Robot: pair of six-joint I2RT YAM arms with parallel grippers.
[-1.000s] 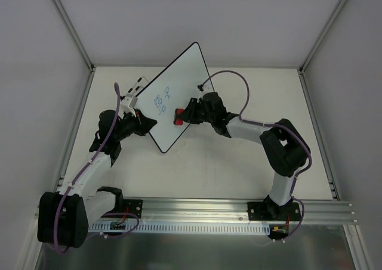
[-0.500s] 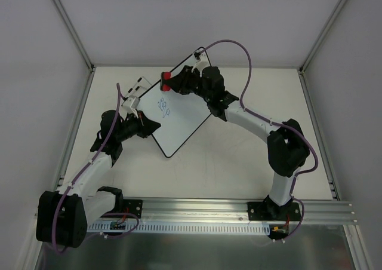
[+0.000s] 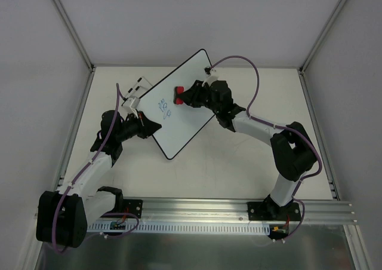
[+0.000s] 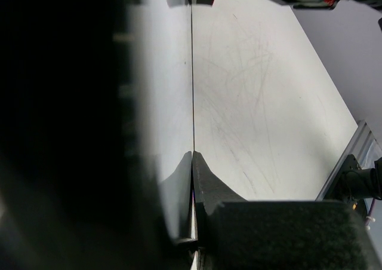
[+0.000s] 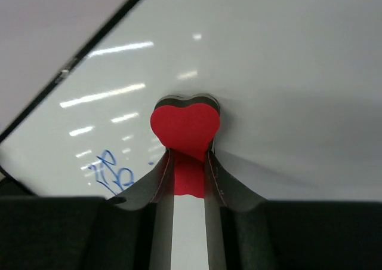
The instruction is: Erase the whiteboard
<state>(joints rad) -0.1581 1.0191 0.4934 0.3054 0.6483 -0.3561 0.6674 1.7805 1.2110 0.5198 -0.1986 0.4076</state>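
While wiping is the step in hand, my right gripper (image 3: 186,95) is clenched on a small red heart-shaped foam eraser (image 5: 185,125), which is pressed against the large white rectangular whiteboard with a thin black rim (image 3: 182,129). The eraser sits on the board's face, up from its middle toward the far corner. My left gripper (image 3: 145,126) is clamped on the board's near-left edge. The wrist view shows that rim edge-on at the fingers.

The board looks tilted up, not flat, with the pale table (image 3: 250,168) below it and the rear wall just beyond its far corner. A small patch of blue marker scribble (image 3: 162,107) is left on the board, just beside the eraser on the side toward the clamped edge. The rest of the face looks clean, so I judge the task mostly done, with one patch to go.

The next move calls for sliding the eraser across that scribble with steady pressure, while the edge grip stays firm so the board doesn't swing.

Writing: the blue marks are loops, not readable as words. No brand or label is legible.
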